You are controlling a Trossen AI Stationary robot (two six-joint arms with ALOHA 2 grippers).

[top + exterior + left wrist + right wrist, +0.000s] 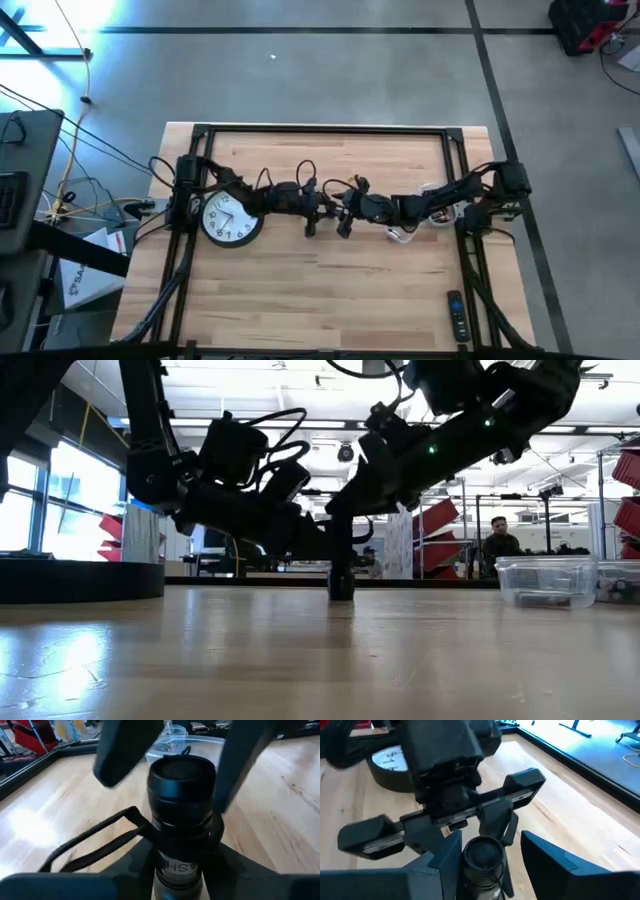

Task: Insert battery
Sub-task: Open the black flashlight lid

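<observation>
As we meet mid-table | left tool (170, 885) clenched on upright flashlight (181, 805) | right tool (480, 870) open around its top, axis vertical | both arms equally near

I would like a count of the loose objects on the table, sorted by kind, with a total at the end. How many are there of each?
Wall clock: 1
Flashlight, black, between the left gripper and the right gripper: 1
Clear plastic container: 2
Remote control: 1
Total: 5
</observation>
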